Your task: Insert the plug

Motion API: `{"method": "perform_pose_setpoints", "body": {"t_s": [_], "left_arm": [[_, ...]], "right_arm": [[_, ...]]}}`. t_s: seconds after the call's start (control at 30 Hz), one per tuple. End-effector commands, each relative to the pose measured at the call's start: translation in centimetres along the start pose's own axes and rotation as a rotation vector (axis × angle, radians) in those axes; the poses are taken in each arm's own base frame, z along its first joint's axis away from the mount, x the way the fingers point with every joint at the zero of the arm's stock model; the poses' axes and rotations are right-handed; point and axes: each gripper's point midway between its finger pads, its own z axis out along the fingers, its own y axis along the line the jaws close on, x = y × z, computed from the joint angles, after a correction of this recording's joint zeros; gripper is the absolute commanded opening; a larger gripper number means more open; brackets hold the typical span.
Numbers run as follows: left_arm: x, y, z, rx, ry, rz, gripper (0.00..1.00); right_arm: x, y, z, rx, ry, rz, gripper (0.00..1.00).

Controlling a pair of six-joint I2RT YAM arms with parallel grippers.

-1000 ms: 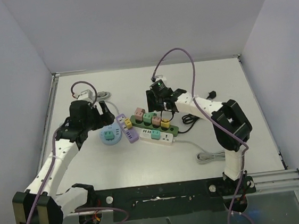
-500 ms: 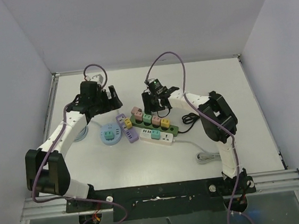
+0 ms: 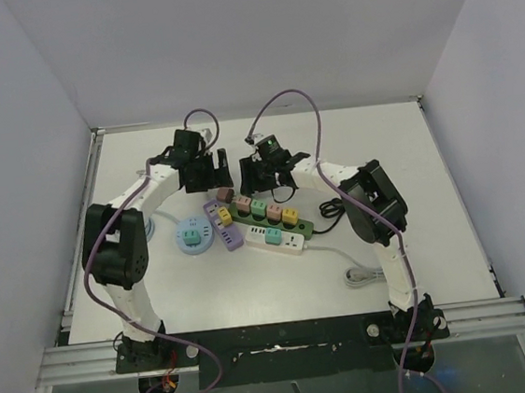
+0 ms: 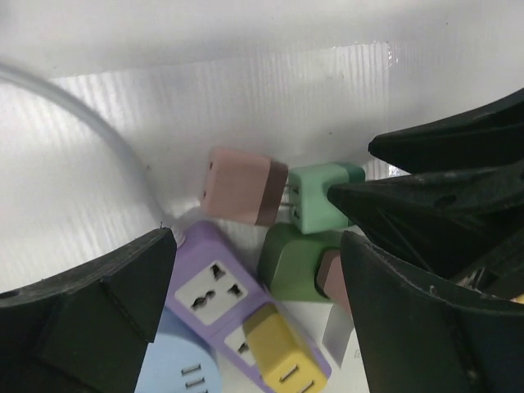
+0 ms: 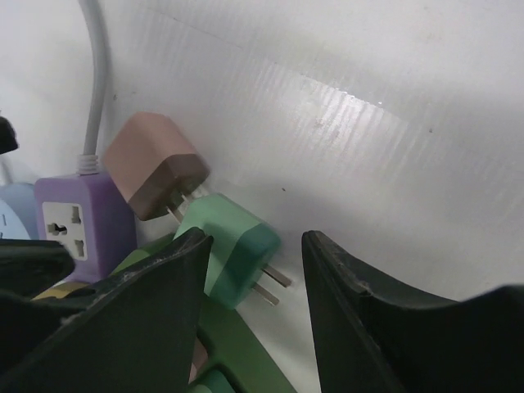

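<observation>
A loose pink plug (image 4: 244,185) and a loose mint-green plug (image 4: 322,196) lie on their sides on the white table just beyond the ends of the purple power strip (image 4: 214,284) and the green power strip (image 4: 296,260). My left gripper (image 4: 255,319) is open above the purple strip, which carries a yellow plug (image 4: 280,359). My right gripper (image 5: 255,282) is open around the mint-green plug (image 5: 236,248), whose prongs point right. The pink plug (image 5: 154,164) lies just left of it. In the top view both grippers (image 3: 209,174) (image 3: 255,175) meet over the strips' far end.
A white power strip (image 3: 282,239) lies in front of the green strip (image 3: 295,223), which holds several coloured plugs. A round blue socket (image 3: 191,235) sits left of the purple strip. A black cable (image 3: 332,210) and a grey cable (image 3: 360,273) lie to the right.
My left arm has swung from the left side over to the far end of the strips. My right gripper has moved a little left toward the same spot.
</observation>
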Motion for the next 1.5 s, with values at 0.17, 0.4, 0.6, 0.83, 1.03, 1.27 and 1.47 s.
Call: {"method": "perform_pose_setpoints", "body": {"t_s": [0.17,0.4,0.6,0.83,1.03,1.27,1.47], "left_arm": [[-0.9,-0.8,3.3,-0.042,0.074,0.114,0.76],[1.1,0.4,4.7,-0.105,0.154,0.128,0.73],[1.5,0.2,5.5,-0.103,0.169,0.14,0.52],[-1.9,-1.7,3.1,-0.056,0.042,0.14,0.42],[-3.9,-3.3,-0.7,-0.003,-0.052,0.132,0.41],[-2.7,-5.6,-5.0,0.15,-0.088,0.141,0.41],[0.5,-9.7,-8.7,0.317,-0.133,0.278,0.41]], "right_arm": [[-3.2,-3.9,-4.4,0.092,-0.171,0.132,0.5],[-2.6,-4.3,-5.6,0.096,-0.175,0.144,0.5],[-2.6,-3.9,-6.6,0.084,-0.19,0.147,0.5],[-3.6,-2.7,-9.1,0.044,-0.248,0.128,0.5],[-4.5,-0.9,-12.2,-0.039,-0.322,0.096,0.53],[-4.5,1.9,-16.3,-0.167,-0.393,0.066,0.61],[-3.4,5.8,-19.8,-0.364,-0.414,0.096,0.69]]}}
